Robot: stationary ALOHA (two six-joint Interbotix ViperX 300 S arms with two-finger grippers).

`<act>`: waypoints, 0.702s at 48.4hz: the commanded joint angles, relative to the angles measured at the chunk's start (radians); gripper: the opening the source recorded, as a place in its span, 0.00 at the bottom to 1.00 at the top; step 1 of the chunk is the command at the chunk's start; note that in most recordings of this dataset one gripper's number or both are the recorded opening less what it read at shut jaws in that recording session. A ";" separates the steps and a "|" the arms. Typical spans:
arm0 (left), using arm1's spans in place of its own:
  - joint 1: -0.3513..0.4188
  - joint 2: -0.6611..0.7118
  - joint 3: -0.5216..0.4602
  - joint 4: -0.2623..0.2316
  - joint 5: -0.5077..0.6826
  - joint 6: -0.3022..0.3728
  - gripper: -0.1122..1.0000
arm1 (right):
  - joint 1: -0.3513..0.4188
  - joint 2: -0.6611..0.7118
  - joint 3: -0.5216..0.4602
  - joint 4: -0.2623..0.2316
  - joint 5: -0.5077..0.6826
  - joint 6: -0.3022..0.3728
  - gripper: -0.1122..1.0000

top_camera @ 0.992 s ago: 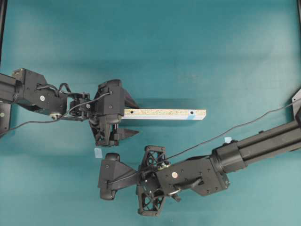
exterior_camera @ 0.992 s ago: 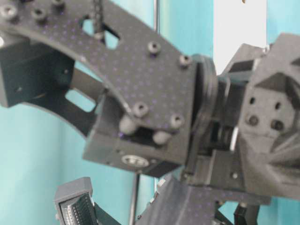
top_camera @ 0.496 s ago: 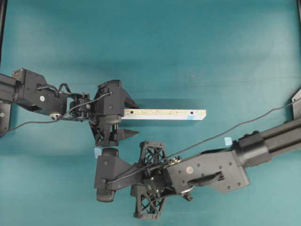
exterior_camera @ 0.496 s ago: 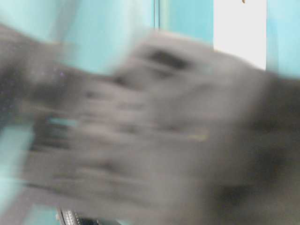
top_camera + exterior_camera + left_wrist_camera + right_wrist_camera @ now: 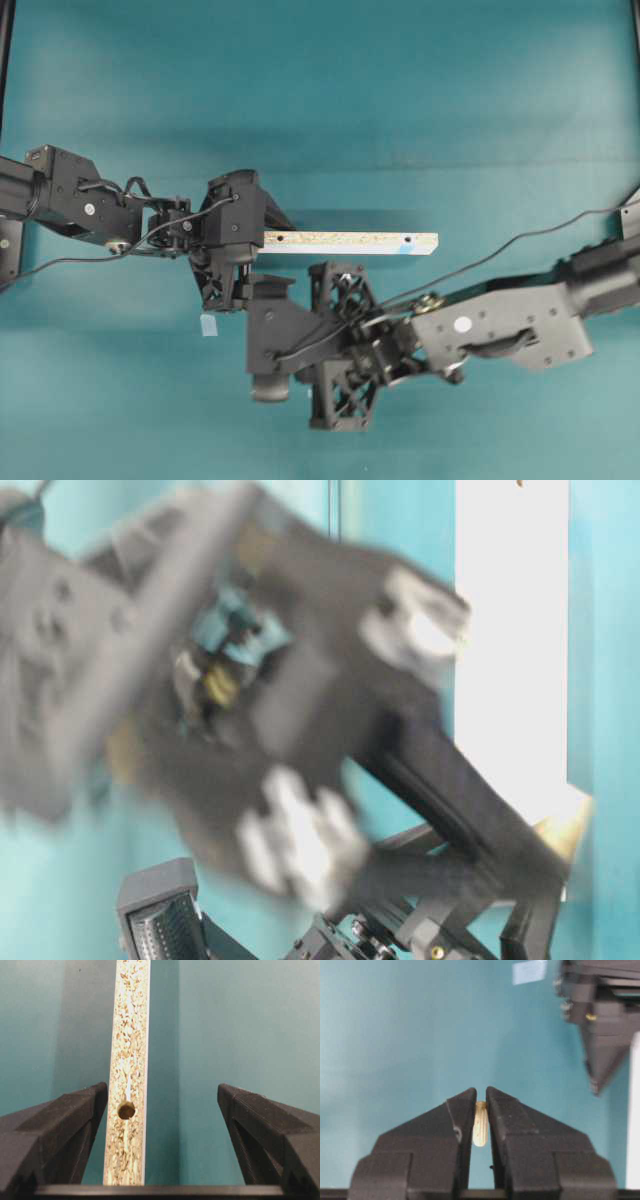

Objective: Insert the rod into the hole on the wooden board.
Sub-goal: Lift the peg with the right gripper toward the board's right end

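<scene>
A teal table cover [image 5: 380, 100] is seen throughout; small pale blue tape squares lie on it.

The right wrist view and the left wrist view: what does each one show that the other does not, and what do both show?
Only the right wrist view shows the rod, pinched upright between the shut fingers of the right gripper, and a pale blue tape square on the table. Only the left wrist view shows the speckled top of the wooden board with a plain dark hole, lying between the wide-open fingers of the left gripper, nearer one finger. Both show the teal table surface. The hole with the blue mark appears in neither.
</scene>
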 commanded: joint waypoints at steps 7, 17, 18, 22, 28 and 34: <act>-0.008 -0.023 -0.012 0.000 0.002 -0.008 0.99 | -0.023 -0.106 0.077 -0.051 -0.094 0.002 0.20; -0.006 -0.018 -0.011 -0.002 0.005 -0.034 0.99 | -0.066 -0.146 0.160 -0.066 -0.247 0.002 0.20; -0.006 -0.017 -0.009 0.000 0.005 -0.034 0.99 | -0.071 -0.150 0.167 -0.066 -0.267 0.002 0.20; -0.003 -0.012 -0.006 0.000 0.005 -0.032 0.99 | -0.089 -0.163 0.196 -0.066 -0.342 0.000 0.20; 0.003 -0.009 -0.003 0.000 0.005 -0.028 0.99 | -0.115 -0.183 0.241 -0.066 -0.439 -0.003 0.20; 0.017 -0.008 -0.003 -0.002 -0.005 -0.023 0.99 | -0.140 -0.209 0.296 -0.074 -0.509 -0.008 0.20</act>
